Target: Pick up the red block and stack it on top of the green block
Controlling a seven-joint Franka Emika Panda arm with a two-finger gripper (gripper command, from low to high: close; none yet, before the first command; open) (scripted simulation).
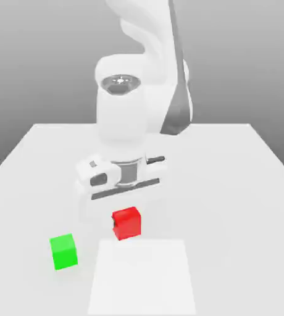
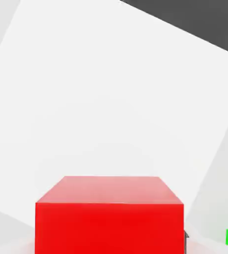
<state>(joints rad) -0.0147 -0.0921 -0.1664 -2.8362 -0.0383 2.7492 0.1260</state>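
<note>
Green comes first at the exterior view's left: we see the green block on the tabletop, at about eight o'clock from the red block and apart from it. Going right, we find the red block beneath the hand, near the middle of the exterior view. The fingers are clenched on it. From the red block, the white arm rises toward twelve o'clock and stands in front of part of the tabletop's far side. Between five and six o'clock from the red block lies a pale rectangular patch, its upper edge just beside the block's lower edge. We see nothing standing between the two blocks.

Some parts are hard for us to make out. The white fingers nearly melt into the pale tabletop, and a small dark bit shows at the red block's left side in the exterior view. We cannot tell whether the red block touches the tabletop. In the hand view, the red block is cut off by the picture's edge, and the green block is cropped to a small piece. A dark grey area crosses one corner there; we cannot tell what it is.
</note>
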